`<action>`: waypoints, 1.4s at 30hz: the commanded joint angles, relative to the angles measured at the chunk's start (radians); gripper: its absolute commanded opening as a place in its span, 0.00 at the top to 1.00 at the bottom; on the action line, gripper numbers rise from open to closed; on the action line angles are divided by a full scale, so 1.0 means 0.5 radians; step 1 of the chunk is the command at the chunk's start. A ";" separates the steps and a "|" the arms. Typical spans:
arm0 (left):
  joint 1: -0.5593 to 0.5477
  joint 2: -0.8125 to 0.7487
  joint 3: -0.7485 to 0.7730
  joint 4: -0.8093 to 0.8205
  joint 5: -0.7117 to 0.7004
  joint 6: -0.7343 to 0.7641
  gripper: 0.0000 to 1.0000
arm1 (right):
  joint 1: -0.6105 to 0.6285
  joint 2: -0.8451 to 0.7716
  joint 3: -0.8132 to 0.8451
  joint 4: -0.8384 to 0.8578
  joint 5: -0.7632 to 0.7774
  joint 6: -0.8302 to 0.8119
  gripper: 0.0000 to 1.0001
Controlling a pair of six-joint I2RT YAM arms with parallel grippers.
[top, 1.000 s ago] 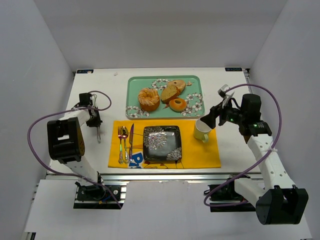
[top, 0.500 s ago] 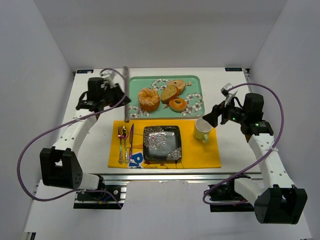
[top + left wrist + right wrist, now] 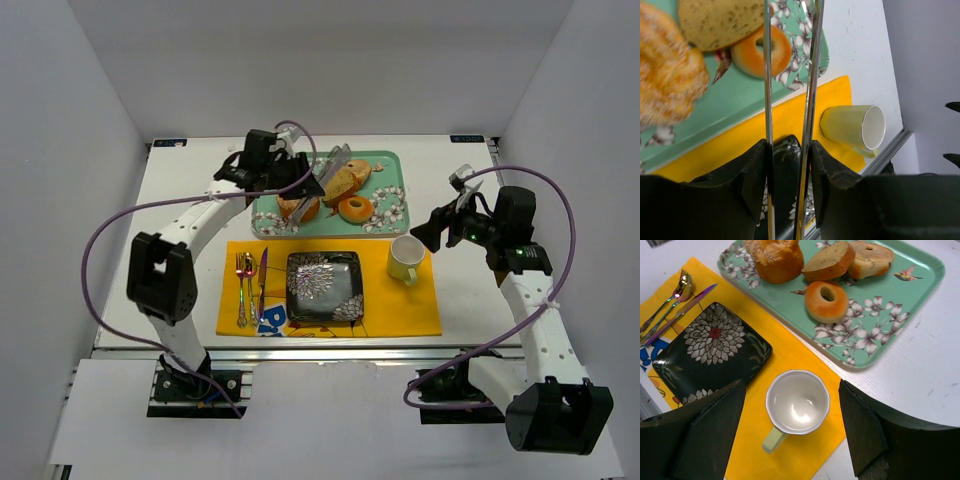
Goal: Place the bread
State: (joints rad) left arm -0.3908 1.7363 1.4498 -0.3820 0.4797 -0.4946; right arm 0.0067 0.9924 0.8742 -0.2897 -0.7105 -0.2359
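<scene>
Bread (image 3: 342, 184), a tan slice with a darker crust, lies on the green flowered tray (image 3: 386, 164) at the back of the table. An orange-brown ring cake (image 3: 297, 200) touches its left side, a small glazed ring (image 3: 354, 209) sits just in front of it, and a pale roll (image 3: 871, 255) lies behind it. The left gripper (image 3: 303, 182) hangs over the tray's left part, closed on a pair of metal tongs (image 3: 326, 168) whose two blades stand a little apart and reach out over the cake and the slice. From the left wrist the bread (image 3: 720, 20) shows just to the left of the left blade, outside the gap, and only the glazed ring peeks between the blades. The blade tips run out of that view, so I cannot tell whether they touch the bread. The right gripper (image 3: 432, 228) hovers spread wide above a pale yellow cup (image 3: 405, 260), well apart from the bread. The cup stands on a yellow mat (image 3: 400, 305) beside a black flowered plate (image 3: 323, 285).
</scene>
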 commanded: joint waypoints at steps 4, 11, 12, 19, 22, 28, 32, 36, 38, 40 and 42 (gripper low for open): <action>-0.120 0.298 0.554 -0.303 -0.106 0.173 0.52 | -0.078 -0.064 0.007 0.015 -0.027 -0.001 0.20; -0.234 0.506 0.883 -0.546 -0.394 0.341 0.51 | -0.115 -0.067 -0.015 0.012 -0.049 -0.004 0.19; -0.249 0.543 0.914 -0.607 -0.440 0.366 0.50 | -0.121 -0.067 -0.015 0.012 -0.052 0.002 0.19; -0.347 0.586 1.003 -0.678 -0.763 0.486 0.49 | -0.136 -0.055 -0.030 0.018 -0.076 0.009 0.19; -0.387 0.629 1.061 -0.751 -0.809 0.529 0.49 | -0.136 -0.052 -0.036 0.027 -0.085 0.018 0.19; -0.464 0.620 1.077 -0.801 -0.932 0.566 0.48 | -0.142 -0.049 -0.043 0.030 -0.095 0.030 0.19; -0.491 0.547 1.028 -0.761 -1.070 0.587 0.48 | -0.145 -0.052 -0.052 0.027 -0.107 0.033 0.19; -0.507 0.479 0.972 -0.715 -1.107 0.596 0.48 | -0.145 -0.052 -0.058 0.030 -0.116 0.033 0.19; -0.522 0.455 0.957 -0.709 -1.119 0.606 0.48 | -0.145 -0.052 -0.058 0.030 -0.122 0.036 0.19; -0.531 0.415 0.917 -0.663 -1.134 0.612 0.48 | -0.148 -0.055 -0.061 0.030 -0.128 0.039 0.19; -0.535 0.375 0.889 -0.644 -1.143 0.612 0.48 | -0.148 -0.055 -0.064 0.030 -0.134 0.042 0.19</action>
State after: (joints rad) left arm -0.6506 2.0304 1.9095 -0.7433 -0.0578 -0.2020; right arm -0.0597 0.9749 0.8524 -0.2901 -0.7517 -0.2192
